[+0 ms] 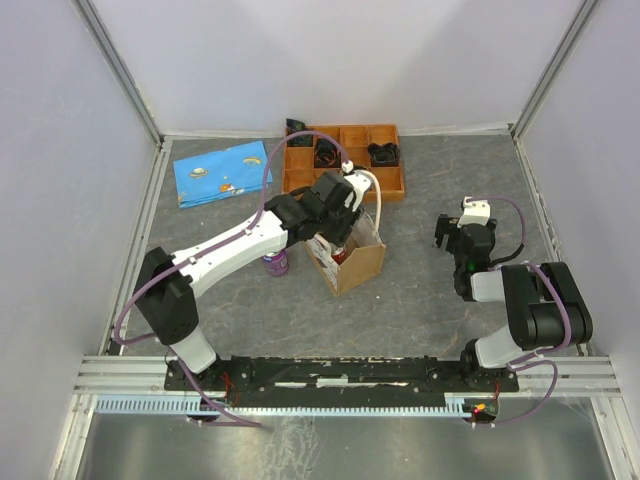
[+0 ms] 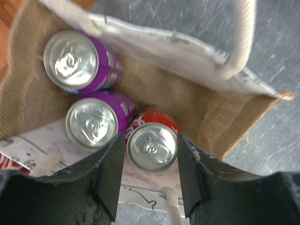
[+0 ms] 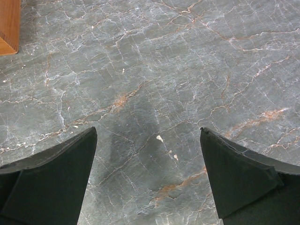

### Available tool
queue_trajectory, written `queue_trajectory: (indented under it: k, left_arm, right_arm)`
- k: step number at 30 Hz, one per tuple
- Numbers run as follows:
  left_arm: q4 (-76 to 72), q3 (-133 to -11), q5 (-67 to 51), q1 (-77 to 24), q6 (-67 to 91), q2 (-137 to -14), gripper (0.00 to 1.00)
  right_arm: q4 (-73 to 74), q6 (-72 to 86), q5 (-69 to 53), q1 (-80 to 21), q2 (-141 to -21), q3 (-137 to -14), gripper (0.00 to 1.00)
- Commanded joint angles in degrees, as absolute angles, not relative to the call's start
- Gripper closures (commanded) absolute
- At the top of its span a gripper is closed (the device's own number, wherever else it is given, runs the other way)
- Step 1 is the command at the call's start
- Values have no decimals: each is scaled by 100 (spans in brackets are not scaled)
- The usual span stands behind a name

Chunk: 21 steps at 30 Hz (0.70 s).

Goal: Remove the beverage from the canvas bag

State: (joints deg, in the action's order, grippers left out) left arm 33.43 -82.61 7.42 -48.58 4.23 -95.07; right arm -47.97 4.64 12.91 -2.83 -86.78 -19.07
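Observation:
The canvas bag (image 1: 358,262) stands open at mid-table, tan with white handles (image 2: 241,42). Looking down into the canvas bag (image 2: 187,101) in the left wrist view, three upright beverage cans show: two purple cans (image 2: 75,61) (image 2: 96,123) and a red can (image 2: 152,145). My left gripper (image 2: 151,137) reaches into the bag mouth, and its two fingers hang open just above the red can's top. In the top view the left gripper (image 1: 340,232) covers the bag opening. My right gripper (image 3: 148,130) hangs open over bare table, to the right of the bag.
A purple can (image 1: 275,263) stands on the table just left of the bag. An orange compartment tray (image 1: 392,188) with dark items sits behind the bag; its corner (image 3: 9,28) shows in the right wrist view. A blue patterned cloth (image 1: 222,172) lies at back left.

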Motion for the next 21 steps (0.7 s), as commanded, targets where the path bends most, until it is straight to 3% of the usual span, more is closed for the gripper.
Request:
queue_trajectory:
  k: [1,13,21]
  left_arm:
    - [3585,-8066,1013,-4843,750,-9330,43]
    - [3674,-7884,862,-4890,918,-9314,27]
    - [3745,-7873,696,-4904,957,-9447,23]
  right_arm:
    - [-4983,439,1283,-257,-8625,-2057,1]
    - [-4983,435,1283,-261,-8626,-2057,1]
    - [-4989,439,1283,-261,-8630,-2054,1]
